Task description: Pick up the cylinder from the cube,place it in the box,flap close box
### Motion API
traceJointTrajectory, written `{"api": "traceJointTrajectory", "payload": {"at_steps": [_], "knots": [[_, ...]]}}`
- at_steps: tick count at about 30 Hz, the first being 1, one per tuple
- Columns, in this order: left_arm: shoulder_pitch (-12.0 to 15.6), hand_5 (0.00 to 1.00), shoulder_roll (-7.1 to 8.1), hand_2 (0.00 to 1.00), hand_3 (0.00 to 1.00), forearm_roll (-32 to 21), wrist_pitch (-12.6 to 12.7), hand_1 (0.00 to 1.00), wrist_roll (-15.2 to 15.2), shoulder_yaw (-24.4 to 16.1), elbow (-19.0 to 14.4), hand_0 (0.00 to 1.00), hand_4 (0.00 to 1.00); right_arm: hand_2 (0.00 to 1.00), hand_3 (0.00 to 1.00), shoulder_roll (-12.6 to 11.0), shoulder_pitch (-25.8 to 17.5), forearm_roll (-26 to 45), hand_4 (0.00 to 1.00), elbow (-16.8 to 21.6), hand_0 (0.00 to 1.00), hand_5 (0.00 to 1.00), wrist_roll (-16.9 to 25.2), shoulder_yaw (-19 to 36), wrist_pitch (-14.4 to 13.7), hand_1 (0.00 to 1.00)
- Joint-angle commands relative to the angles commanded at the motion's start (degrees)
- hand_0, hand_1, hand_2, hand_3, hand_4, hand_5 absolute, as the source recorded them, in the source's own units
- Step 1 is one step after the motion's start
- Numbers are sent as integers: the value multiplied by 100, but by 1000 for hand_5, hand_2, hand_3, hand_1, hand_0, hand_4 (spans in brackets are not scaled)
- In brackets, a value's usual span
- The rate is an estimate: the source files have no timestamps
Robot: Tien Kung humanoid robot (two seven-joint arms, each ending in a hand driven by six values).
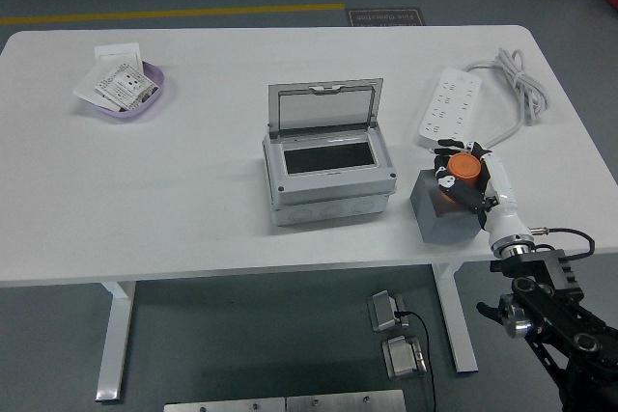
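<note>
An orange cylinder stands on top of a grey cube near the table's front right edge. My right hand comes up from the lower right and has its white and black fingers curled around the cylinder. The grey box sits at the table's middle, its clear flap lid standing open toward the far side, the dark inside showing. My left arm does not appear.
A white power strip with a coiled cable lies behind the cube. A purple bowl with paper packets sits at the far left. The white table ends just in front of the cube.
</note>
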Motion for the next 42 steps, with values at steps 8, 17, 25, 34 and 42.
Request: {"api": "traceJointTrajectory", "payload": {"at_steps": [8, 17, 25, 34, 42], "knots": [[20, 147, 0, 604, 624, 30, -6, 650, 2, -65, -2, 624, 634, 547, 608, -9, -12, 321, 442, 17, 631, 2, 10, -8, -56, 539], [12, 139, 2, 603, 624, 42, -9, 651, -2, -113, 0, 624, 639, 405, 385, -49, 20, 456, 2, 108, 344, 2, -79, -15, -147, 353], [8, 138, 2, 604, 626, -19, -9, 652, -9, -46, 3, 624, 641, 278, 223, -170, 234, 453, 2, 203, 238, 2, -80, 52, -165, 219], [3, 141, -5, 606, 627, -102, -10, 652, -11, 54, 9, 625, 645, 205, 201, -312, 554, 95, 2, 390, 214, 2, -244, 30, -277, 173], [-3, 144, 3, 606, 627, -216, -16, 652, -9, 169, 30, 625, 648, 202, 199, -415, 1215, -1322, 2, 601, 211, 2, -1156, -696, -417, 173]]}}
